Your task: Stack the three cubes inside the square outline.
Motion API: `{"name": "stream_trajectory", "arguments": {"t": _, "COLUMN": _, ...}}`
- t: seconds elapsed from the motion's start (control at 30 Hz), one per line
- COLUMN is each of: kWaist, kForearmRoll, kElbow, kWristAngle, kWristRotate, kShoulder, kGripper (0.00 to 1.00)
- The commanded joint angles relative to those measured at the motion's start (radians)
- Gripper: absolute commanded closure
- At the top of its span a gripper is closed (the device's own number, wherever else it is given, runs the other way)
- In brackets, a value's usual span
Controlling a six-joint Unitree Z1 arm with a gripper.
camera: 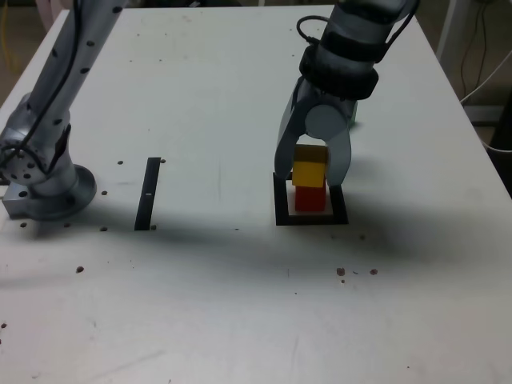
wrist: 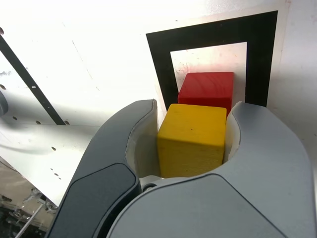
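In the exterior view, right of centre, we see the gripper [camera: 312, 174] reaching down over a black square outline [camera: 282, 210] on a white table [camera: 200, 304]. Its jaws are closed to the width of the yellow cube [camera: 309, 174], gripping it by two opposite sides, which leaves its underside free to be set down. The red cube [camera: 310, 200] sits inside the outline, we judge as the base of the stack. The yellow one is held over it; we cannot tell whether they touch. From the wrist view, it may need better lining up before release. A sliver of the green cube [camera: 354, 113] shows behind the gripper, outside the outline, presumably awaiting its turn.
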Motion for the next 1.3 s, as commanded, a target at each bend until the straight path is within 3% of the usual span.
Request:
{"name": "stream_trajectory", "arguments": {"t": 0.0, "kWaist": 0.002, "kForearmRoll": -0.004, "kElbow": -0.001, "kWristAngle": 0.000, "kWristRotate": 0.003, "kShoulder": 0.010, "kGripper": 0.61}}
{"name": "stream_trajectory", "arguments": {"t": 0.03, "kWaist": 0.002, "kForearmRoll": -0.005, "kElbow": -0.001, "kWristAngle": -0.001, "kWristRotate": 0.004, "kShoulder": 0.011, "kGripper": 0.59}}
{"name": "stream_trajectory", "arguments": {"t": 0.23, "kWaist": 0.004, "kForearmRoll": -0.019, "kElbow": 0.000, "kWristAngle": -0.004, "kWristRotate": 0.024, "kShoulder": 0.011, "kGripper": 0.14}}
{"name": "stream_trajectory", "arguments": {"t": 0.3, "kWaist": 0.004, "kForearmRoll": -0.022, "kElbow": 0.002, "kWristAngle": -0.004, "kWristRotate": 0.026, "kShoulder": 0.011, "kGripper": 0.08}}
{"name": "stream_trajectory", "arguments": {"t": 0.63, "kWaist": 0.008, "kForearmRoll": -0.025, "kElbow": 0.023, "kWristAngle": 0.001, "kWristRotate": 0.026, "kShoulder": -0.004, "kGripper": 0.02}}
{"name": "stream_trajectory", "arguments": {"t": 1.03, "kWaist": 0.037, "kForearmRoll": -0.014, "kElbow": 0.056, "kWristAngle": 0.082, "kWristRotate": 0.028, "kShoulder": -0.098, "kGripper": 0.01}}
{"name": "stream_trajectory", "arguments": {"t": 1.27, "kWaist": 0.087, "kForearmRoll": 0.010, "kElbow": 0.005, "kWristAngle": 0.101, "kWristRotate": 0.071, "kShoulder": -0.103, "kGripper": 0.01}}
